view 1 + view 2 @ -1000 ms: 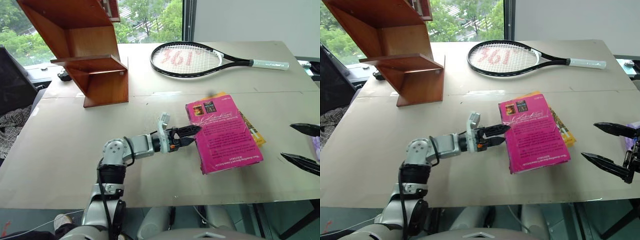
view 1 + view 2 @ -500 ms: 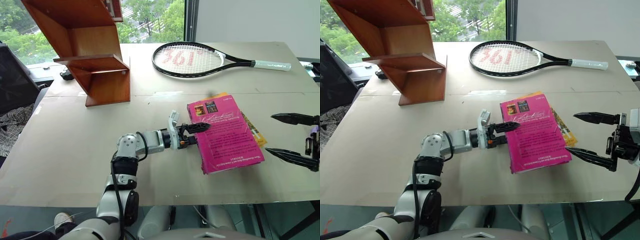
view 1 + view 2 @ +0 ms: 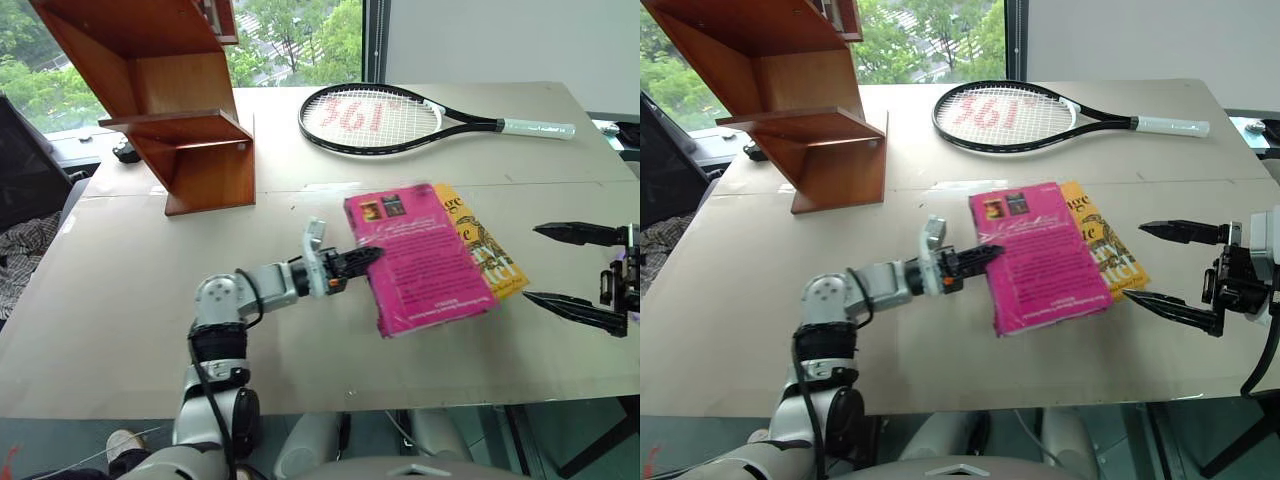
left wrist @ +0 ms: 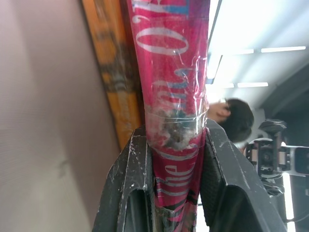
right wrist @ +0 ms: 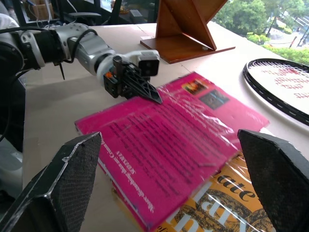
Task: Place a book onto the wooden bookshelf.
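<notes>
Book (image 3: 420,260): bright magenta-pink paperback, glossy film-wrapped cover, white text, two small dark pictures near its far edge. Location: near half of the table, right of centre, lying partly over a yellow paperback with dark lettering (image 3: 485,245), whose right portion shows past the pink cover. The near-left edge of the pink book looks raised slightly off the tabletop; how far cannot be judged.

Left gripper (image 3: 352,264): two black fingers, closed tight on the book's left edge, roughly halfway along it. In the left wrist view the fingers (image 4: 133,179) press from both sides against the pink edge, with the yellow book's edge just beside it. The gripper lies about level, reaching in from the left, so the book extends rightward and away from the fingertips.

Right gripper (image 3: 1175,268): two long black fingers spread wide, holding nothing, stationed just right of the two books and apart from them. The right wrist view looks between these fingers onto the pink cover and the left gripper at its edge.

Wooden bookshelf (image 3: 175,100): reddish-brown polished unit, slanted sides, flat tiers, standing at the far left of the beige table (image 3: 120,290), well apart from the book.

Tennis racket (image 3: 400,118): black frame, white grip, red marking on strings, lying flat at the table's far side.
</notes>
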Controlling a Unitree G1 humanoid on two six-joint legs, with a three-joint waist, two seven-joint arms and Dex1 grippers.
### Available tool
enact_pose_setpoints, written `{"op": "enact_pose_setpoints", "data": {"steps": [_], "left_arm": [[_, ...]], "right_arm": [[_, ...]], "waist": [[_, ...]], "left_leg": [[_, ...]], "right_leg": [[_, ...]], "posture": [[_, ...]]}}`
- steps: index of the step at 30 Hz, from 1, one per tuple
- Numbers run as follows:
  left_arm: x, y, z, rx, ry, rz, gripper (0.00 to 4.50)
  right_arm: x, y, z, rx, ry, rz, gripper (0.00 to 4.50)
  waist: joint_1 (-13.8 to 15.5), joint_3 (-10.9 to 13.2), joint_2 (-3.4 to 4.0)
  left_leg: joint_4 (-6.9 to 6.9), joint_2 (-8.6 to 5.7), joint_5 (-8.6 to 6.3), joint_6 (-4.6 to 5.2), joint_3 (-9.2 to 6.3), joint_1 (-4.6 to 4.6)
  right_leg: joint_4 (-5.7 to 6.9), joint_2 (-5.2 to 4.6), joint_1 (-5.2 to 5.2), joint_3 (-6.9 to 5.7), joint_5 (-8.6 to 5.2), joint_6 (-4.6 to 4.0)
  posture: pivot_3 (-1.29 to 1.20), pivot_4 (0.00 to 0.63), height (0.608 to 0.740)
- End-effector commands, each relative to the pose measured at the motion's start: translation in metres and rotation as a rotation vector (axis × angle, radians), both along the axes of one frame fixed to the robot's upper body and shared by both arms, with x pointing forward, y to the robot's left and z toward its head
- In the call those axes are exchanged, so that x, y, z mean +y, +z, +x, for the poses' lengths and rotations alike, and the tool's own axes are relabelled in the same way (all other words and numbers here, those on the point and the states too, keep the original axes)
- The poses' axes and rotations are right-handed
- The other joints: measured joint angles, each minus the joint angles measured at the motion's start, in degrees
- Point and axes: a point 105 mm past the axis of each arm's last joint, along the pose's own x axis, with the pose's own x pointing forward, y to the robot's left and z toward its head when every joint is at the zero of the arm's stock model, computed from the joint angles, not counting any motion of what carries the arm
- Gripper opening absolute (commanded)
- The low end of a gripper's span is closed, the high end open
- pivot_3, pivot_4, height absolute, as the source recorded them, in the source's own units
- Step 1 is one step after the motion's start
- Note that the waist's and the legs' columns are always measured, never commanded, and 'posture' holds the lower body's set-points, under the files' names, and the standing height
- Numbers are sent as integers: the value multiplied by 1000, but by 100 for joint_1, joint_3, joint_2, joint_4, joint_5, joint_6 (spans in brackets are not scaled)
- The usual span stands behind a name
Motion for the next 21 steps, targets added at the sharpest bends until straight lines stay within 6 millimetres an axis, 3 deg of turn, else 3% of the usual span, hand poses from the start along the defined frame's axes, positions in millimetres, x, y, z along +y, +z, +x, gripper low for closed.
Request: {"op": "enact_pose_setpoints", "data": {"steps": [1,5,8,12,17,21], "left_arm": [[38,52,4,-307,142,80,610],[67,103,2,-692,247,363,610],[66,167,3,-1152,287,747,610],[70,220,1,-1538,309,1207,610],[72,263,-6,-1848,233,1566,610],[98,278,-1,-1840,164,1843,610]], "right_arm": [[5,10,7,-72,2,31,4500],[9,17,23,-145,-38,84,4500],[9,36,53,-283,-192,152,4500],[17,65,71,-340,-294,277,4500],[38,75,54,-349,-164,302,4500],[49,82,40,-337,-51,338,4500]], "waist": [[-13,2,-4],[-12,4,-7],[17,12,-14],[25,10,-10],[-14,11,-11],[-109,13,-10]], "left_leg": [[0,0,0,0,1,0],[-4,5,-3,-6,1,-1],[-4,2,-4,-7,0,-3],[-2,-7,-4,-6,-5,-28],[-45,-3,-2,-6,-11,-83],[-27,-2,-2,-6,-9,-120]], "right_leg": [[0,1,-1,0,0,0],[1,6,-6,0,0,-1],[-2,4,-5,-3,0,-2],[-14,-5,-20,-29,3,-5],[-31,-4,-85,-54,2,-6],[-30,-11,-115,-81,2,-6]], "posture": [[0,150,740],[0,150,740],[0,150,740],[0,150,740],[0,150,740],[0,150,740]]}}
